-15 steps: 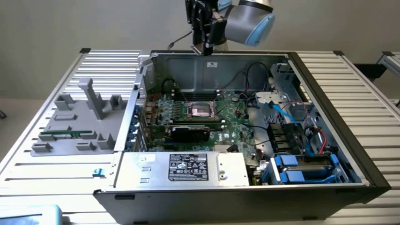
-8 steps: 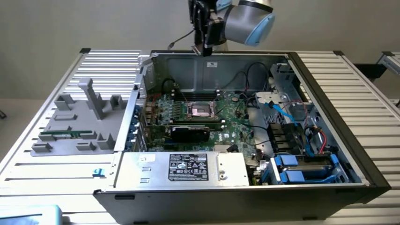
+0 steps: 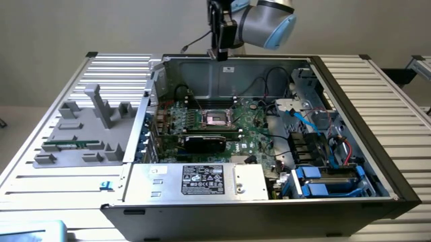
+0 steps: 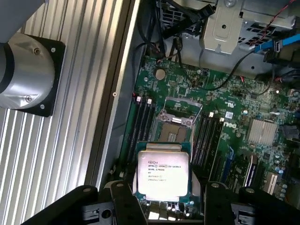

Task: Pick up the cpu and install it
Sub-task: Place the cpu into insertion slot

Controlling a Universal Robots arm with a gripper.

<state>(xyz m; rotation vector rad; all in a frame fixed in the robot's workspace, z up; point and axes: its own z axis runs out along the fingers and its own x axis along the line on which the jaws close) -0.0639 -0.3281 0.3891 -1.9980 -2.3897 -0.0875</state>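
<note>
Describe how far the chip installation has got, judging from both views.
Done: the chip is picked up, gripped by the end effector. In hand: the arm holds it above the open computer case, over the green board. Left: the socket sits empty, so the chip is not yet seated.

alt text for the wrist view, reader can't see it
The gripper holds the cpu, a square chip with a silver top, between its black fingers above a green motherboard. The empty socket sits on the board beyond the chip, and a ribbed metal table runs alongside.
</note>
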